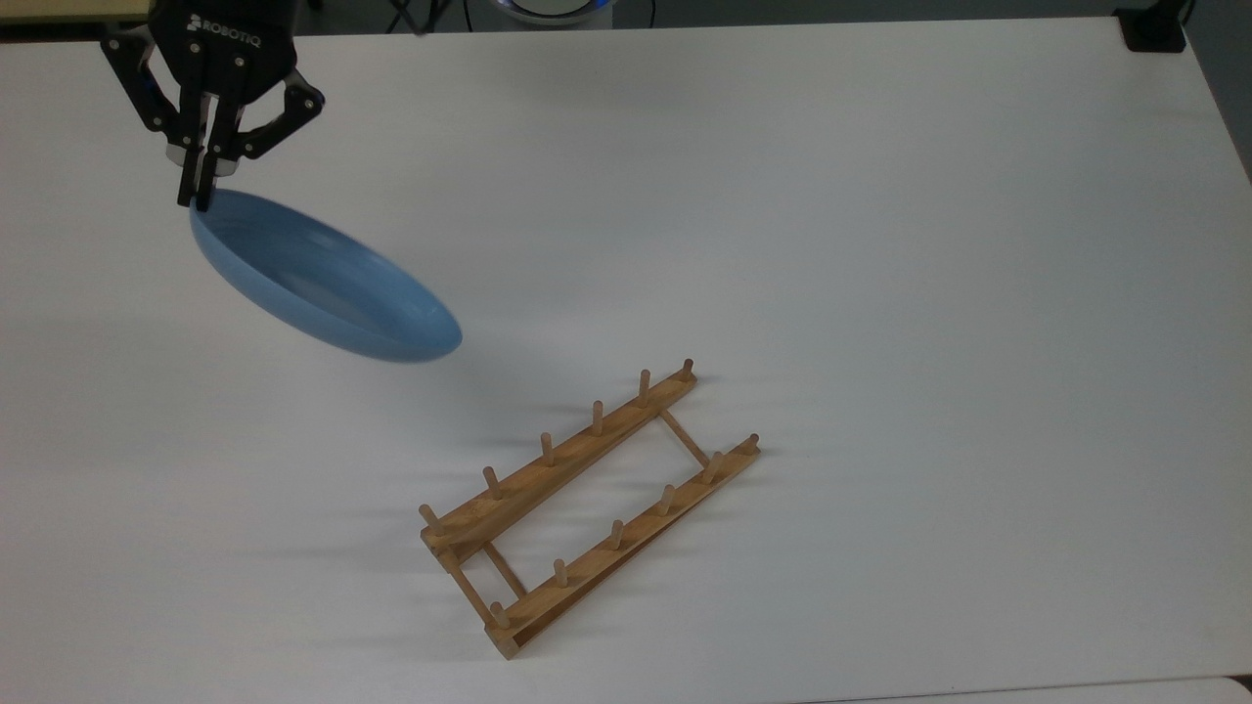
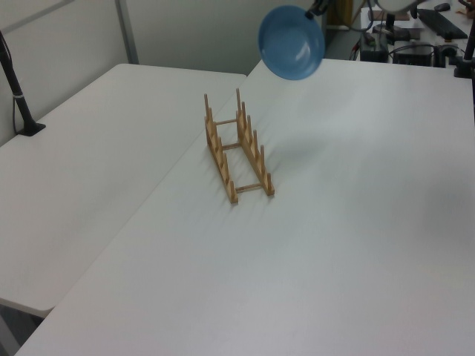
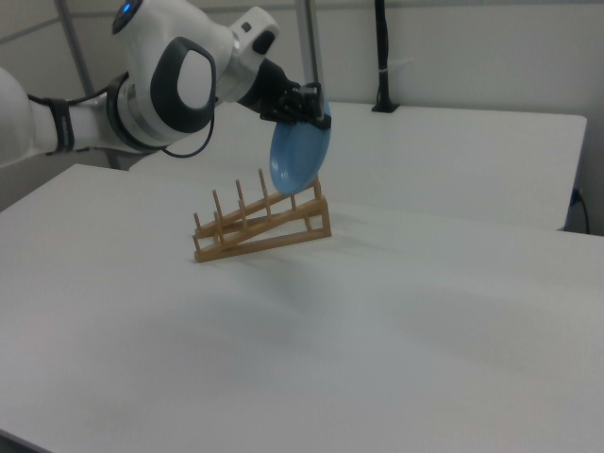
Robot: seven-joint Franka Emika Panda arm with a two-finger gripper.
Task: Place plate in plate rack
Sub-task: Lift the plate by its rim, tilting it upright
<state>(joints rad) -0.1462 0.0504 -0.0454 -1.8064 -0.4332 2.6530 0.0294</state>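
The light-blue plate [image 1: 323, 284] hangs in the air, tilted steeply, with my gripper [image 1: 199, 196] shut on its upper rim. In the left view the plate [image 2: 291, 42] faces the camera high above the table, past the rack's far end. In the right view the plate [image 3: 299, 155] hangs nearly upright from my gripper [image 3: 319, 117], above the rack's right end. The wooden plate rack [image 1: 587, 489] lies on the white table, to the lower right of the plate in the top view, and holds nothing. Its pegs stand up in the left view [image 2: 236, 144] and the right view [image 3: 260, 225].
The white table [image 1: 880, 244] spreads wide around the rack. A black post base [image 1: 1154, 29] sits at the top view's upper right corner. A second table with a black pole [image 2: 18, 96] stands at the left view's left. The white arm [image 3: 160, 85] reaches in from the right view's left.
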